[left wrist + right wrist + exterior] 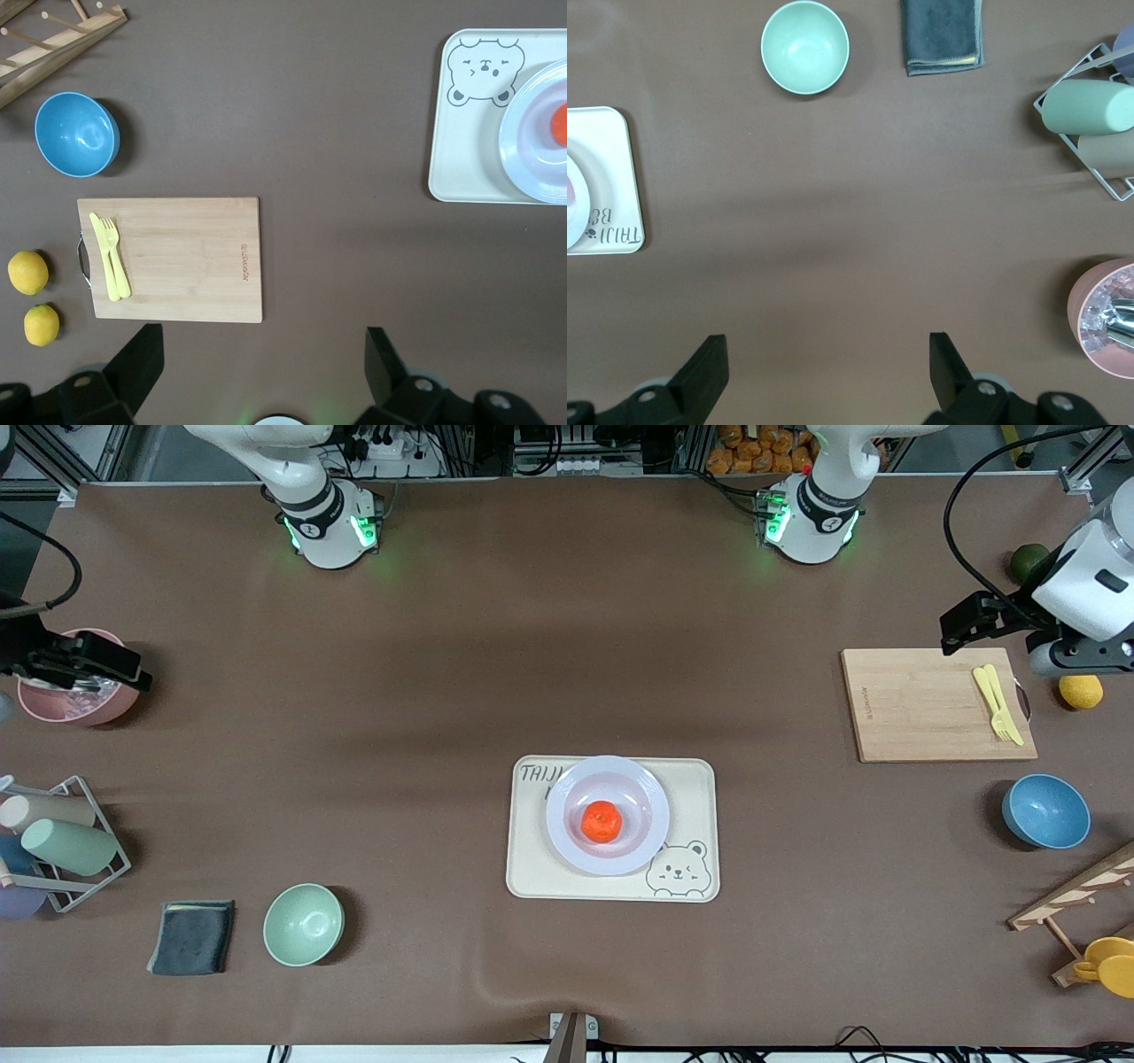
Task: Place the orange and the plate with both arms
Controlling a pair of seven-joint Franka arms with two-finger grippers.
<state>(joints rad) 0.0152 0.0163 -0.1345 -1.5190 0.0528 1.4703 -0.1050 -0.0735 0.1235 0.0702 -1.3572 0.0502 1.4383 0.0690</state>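
The orange [601, 821] sits in the middle of the pale plate [567, 797], which rests on the cream bear-print tray [691, 779] at the table's centre. My left gripper [952, 631] is open and empty, up over the left arm's end of the table by the cutting board. Its wrist view [261, 341] shows bare table between the fingers, with the plate [523, 150] and orange [560, 126] at the edge. My right gripper [115, 669] is open and empty, up over the pink bowl at the right arm's end. Its wrist view [828, 347] shows the tray's corner [611, 177], mint bowl, grey cloth, cup rack and pink bowl.
A wooden cutting board [921, 704] carries a yellow fork and knife [998, 702]; a lemon [1081, 691], a dark green fruit [1029, 562] and a blue bowl [1046, 810] lie near it. A pink bowl [75, 704], cup rack [62, 841], grey cloth [192, 936] and mint bowl [303, 924] stand at the right arm's end.
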